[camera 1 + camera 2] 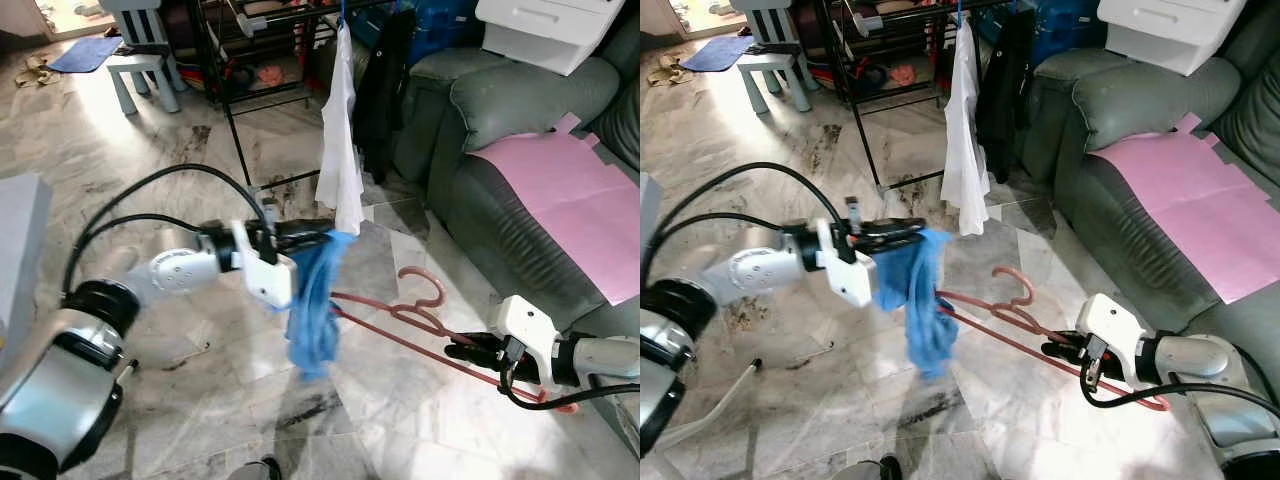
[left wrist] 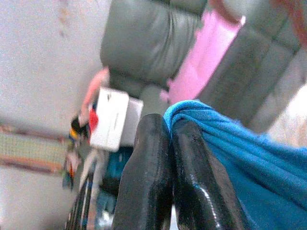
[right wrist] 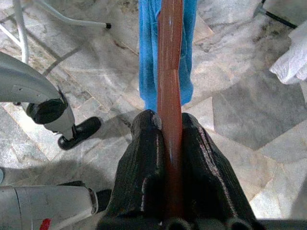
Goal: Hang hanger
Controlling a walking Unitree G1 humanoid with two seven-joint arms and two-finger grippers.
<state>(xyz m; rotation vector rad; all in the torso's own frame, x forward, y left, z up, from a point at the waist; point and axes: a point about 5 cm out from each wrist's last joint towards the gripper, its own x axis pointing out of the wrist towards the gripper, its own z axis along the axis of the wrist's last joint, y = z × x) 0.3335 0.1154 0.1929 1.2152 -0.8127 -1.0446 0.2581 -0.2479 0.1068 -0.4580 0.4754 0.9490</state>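
A pink-red hanger [image 1: 400, 320] lies roughly level above the marble floor, hook up. My right gripper [image 1: 462, 351] is shut on one of its shoulders, beside the hook. A blue cloth [image 1: 315, 305] hangs over the hanger's other end. My left gripper [image 1: 312, 232] is shut on the top of that cloth [image 2: 230, 143], its black fingers [image 2: 158, 187] pressed together. Behind stands a black clothes rack [image 1: 240, 100] with a white shirt [image 1: 340, 150] and a dark garment [image 1: 385, 85] hanging from its rail.
A grey-green sofa [image 1: 520, 170] with a pink sheet [image 1: 575, 205] fills the right side; a white box [image 1: 550, 30] sits on its back. A light blue stool [image 1: 140, 55] stands at the far left. My own feet [image 3: 79, 132] are on the floor below.
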